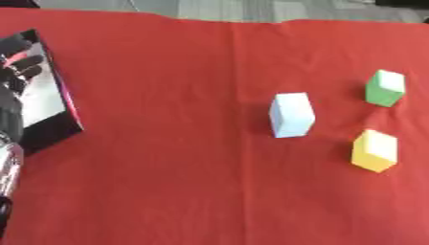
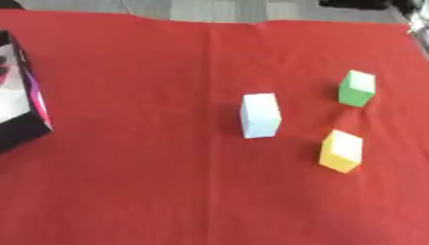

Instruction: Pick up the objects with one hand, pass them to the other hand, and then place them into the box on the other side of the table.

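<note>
Your left hand [image 1: 16,57] sits over the box [image 1: 52,103] at the left edge of the table, fingers spread and relaxed, with nothing in them. That placement fits a hand at the drop-off point, though what lies inside the box you cannot make out beyond a pale floor. Your right hand shows only in part, at the top right edge, so there is little to say about its fingers.

The box is dark-walled with a pink trim along its near rim, and it lies askew at the table's left edge, partly cut off by the view.

The three blocks stand together toward the right side of the red cloth [image 1: 167,182], well apart from the box. The pale blue block [image 1: 291,115] is the nearest to the middle of the table and is about as tall as wide. The green block [image 1: 385,88] is toward the far right edge, and the yellow block [image 1: 374,150] is nearer you, just right of the blue one. None touches another.

All three seem to be waiting on the right, so your right hand would be the natural one to pick up, handing across to the left for the box.
</note>
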Controlling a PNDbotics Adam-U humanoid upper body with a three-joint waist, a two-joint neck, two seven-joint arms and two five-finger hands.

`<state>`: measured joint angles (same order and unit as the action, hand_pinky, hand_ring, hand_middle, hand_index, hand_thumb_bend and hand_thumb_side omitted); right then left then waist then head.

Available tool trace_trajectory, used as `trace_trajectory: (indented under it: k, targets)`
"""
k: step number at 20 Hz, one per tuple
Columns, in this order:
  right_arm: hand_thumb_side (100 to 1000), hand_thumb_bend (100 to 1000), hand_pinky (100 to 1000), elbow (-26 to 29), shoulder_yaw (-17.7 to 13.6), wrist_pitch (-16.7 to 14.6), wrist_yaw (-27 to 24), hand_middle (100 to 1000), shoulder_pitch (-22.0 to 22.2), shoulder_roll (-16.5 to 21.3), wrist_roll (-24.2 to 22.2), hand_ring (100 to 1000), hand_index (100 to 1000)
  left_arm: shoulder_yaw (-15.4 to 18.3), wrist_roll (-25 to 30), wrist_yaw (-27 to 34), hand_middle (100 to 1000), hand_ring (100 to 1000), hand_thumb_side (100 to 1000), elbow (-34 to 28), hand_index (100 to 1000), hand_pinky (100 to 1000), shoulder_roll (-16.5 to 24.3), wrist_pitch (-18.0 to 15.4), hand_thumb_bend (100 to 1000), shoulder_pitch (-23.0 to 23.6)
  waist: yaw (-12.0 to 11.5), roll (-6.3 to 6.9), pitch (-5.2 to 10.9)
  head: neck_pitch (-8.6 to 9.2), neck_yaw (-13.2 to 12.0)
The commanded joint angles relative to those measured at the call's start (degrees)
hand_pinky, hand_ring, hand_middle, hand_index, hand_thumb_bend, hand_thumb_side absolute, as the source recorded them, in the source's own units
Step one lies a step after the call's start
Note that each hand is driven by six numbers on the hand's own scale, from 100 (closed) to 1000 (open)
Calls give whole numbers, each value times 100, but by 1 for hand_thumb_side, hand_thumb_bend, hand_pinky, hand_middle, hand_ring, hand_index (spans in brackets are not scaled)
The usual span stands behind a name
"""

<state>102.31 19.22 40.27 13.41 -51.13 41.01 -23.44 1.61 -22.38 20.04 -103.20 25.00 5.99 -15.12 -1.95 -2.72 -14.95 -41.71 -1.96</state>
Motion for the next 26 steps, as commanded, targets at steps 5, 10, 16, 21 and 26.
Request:
trace_trajectory:
  k: [5, 10, 16, 21, 26]
  targets:
    - [502, 163, 920, -38, 334, -151, 967, 858, -446, -172, -1339, 887, 883, 90, -123, -28, 740, 734, 927, -61, 794, 836, 212, -13, 201, 25, 51, -84, 248, 3, -108]
    - [533, 233, 928, -22, 573, -170, 1321, 865, -588, -236, -1997, 896, 893, 92, -130, -43, 740, 733, 931, -52, 794, 835, 243, -5, 199, 68, 79, -109, 253, 48, -158]
    - [554, 295, 939, -54, 834, -228, 1566, 872, -754, -238, -2468, 906, 904, 94, -132, -64, 739, 732, 934, -42, 794, 835, 285, 6, 198, 106, 104, -155, 249, 53, -190]
    - [583, 295, 936, -72, 1017, -174, 1509, 870, -845, -245, -2603, 904, 902, 100, -136, -80, 739, 732, 934, -42, 793, 835, 319, 10, 197, 123, 124, -186, 243, 64, -214]
    - [584, 316, 933, -38, 1112, -193, 1281, 863, -849, -273, -2703, 900, 891, 119, -158, -79, 738, 731, 933, -48, 793, 835, 319, 6, 198, 119, 119, -185, 232, 56, -200]
